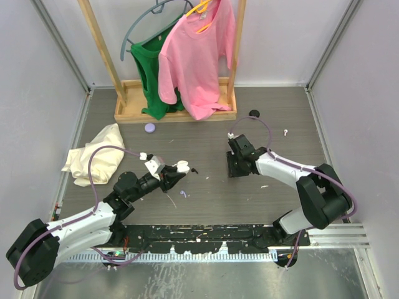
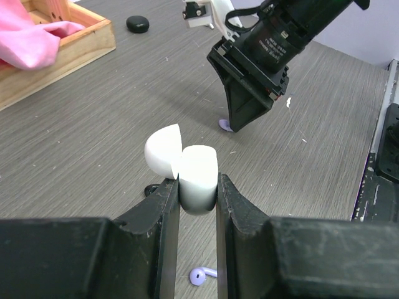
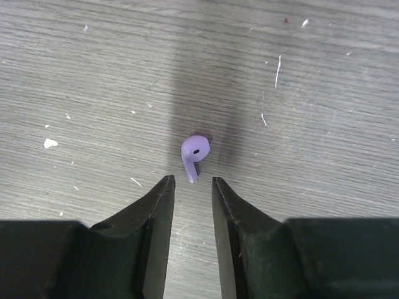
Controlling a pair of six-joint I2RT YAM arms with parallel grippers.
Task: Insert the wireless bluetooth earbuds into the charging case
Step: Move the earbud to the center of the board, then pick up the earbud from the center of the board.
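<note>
My left gripper [image 1: 176, 171] [image 2: 198, 185] is shut on a white charging case [image 2: 198, 174] with its lid [image 2: 163, 149] open, held above the table. A lilac earbud [image 2: 201, 275] lies on the table below it, also in the top view [image 1: 182, 194]. A black earbud [image 1: 194, 170] lies just beside the case. My right gripper [image 1: 231, 169] [image 3: 193, 182] points down at the table, jaws open, with a second lilac earbud [image 3: 194, 152] lying just ahead of its fingertips, untouched. A white earbud [image 1: 285, 132] lies far right.
A lilac case [image 1: 149, 128] and a black case [image 1: 254, 113] lie near the wooden rack base [image 1: 134, 112], which holds a green shirt [image 1: 151, 75] and a pink shirt [image 1: 196, 56]. A cream cloth [image 1: 93, 156] lies at the left.
</note>
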